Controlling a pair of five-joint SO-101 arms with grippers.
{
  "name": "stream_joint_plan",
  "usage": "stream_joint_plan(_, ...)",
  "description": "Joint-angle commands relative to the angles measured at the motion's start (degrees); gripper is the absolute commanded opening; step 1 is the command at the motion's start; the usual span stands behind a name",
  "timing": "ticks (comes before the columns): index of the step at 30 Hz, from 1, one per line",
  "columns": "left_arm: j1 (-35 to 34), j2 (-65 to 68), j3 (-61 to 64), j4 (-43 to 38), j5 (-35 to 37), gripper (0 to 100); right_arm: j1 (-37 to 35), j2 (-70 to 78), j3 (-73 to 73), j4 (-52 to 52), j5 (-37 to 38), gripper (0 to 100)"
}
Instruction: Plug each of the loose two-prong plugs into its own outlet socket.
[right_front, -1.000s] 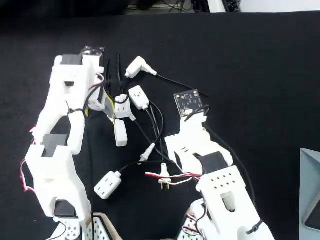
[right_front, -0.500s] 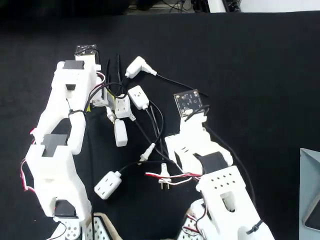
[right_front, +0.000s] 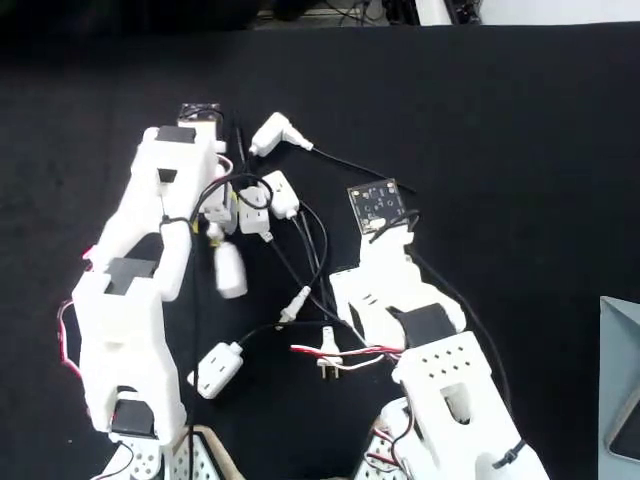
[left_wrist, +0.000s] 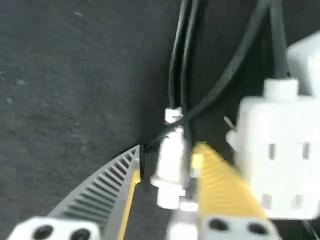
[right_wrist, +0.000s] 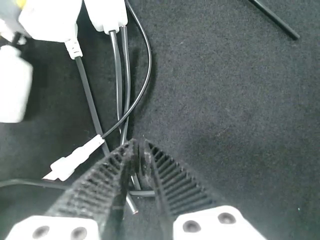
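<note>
Clearly the left gripper (left_wrist: 169, 148) is closing around a small white two-prong plug (left_wrist: 172, 162) (blocky white outlet socket (left_wrist: 275, 155) just beside); the right gripper (right_wrist: 139, 145) sits pressed together over a thin black cable (right_wrist: 126, 90).

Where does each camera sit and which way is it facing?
High view: fixed above the table, looking down on left arm and right arm.
Left wrist view: on the left arm, facing its left gripper, a white plug and an outlet block.
Right wrist view: on the right arm, facing its right gripper, shut on a black cable.
Shared: high and right wrist views both show the slim loose plug.
</note>
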Motion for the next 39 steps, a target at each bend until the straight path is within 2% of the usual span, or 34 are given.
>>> stream_joint_plan(1, 2.2, -0.1, -0.6, 2.9, -0.2, 3, 0.9, -0.9, -0.3, -0.9, 0.1, 1.5)
stream_joint_plan(8, 2.5, -1.1, -0.5, 10.1, -1.9, 3, 0.9, -0.9, -0.3, -0.9, 0.0, 1.5)
stream_joint_plan(15, 2.6, -9.8, 2.8, 18.2, -5.8, 3, 0.9, -0.9, -0.3, -0.8, 0.0, 1.5)
stream_joint_plan(21, 2.7, -20.7, 10.9, 18.5, -7.0, 3, 0.9, -0.9, -0.3, -0.8, 0.0, 1.5)
stream_joint_plan(26, 8.3, -26.1, 17.8, 16.9, -9.7, 3, 0.9, -0.9, -0.3, -0.9, 0.0, 1.5)
stream_joint_plan(28, 10.7, -27.0, 19.6, 15.1, -11.2, 6, 0.9, -0.9, -0.3, -0.9, 0.0, 1.5)
stream_joint_plan(34, 12.4, -28.0, 20.0, 14.4, -12.9, 27, 0.9, -0.8, -0.2, -0.8, -0.1, 1.5)
stream_joint_plan(39, 10.3, -32.1, 20.1, 14.9, -16.4, 27, 0.9, -0.8, -0.2, -1.0, -0.1, 1.5)
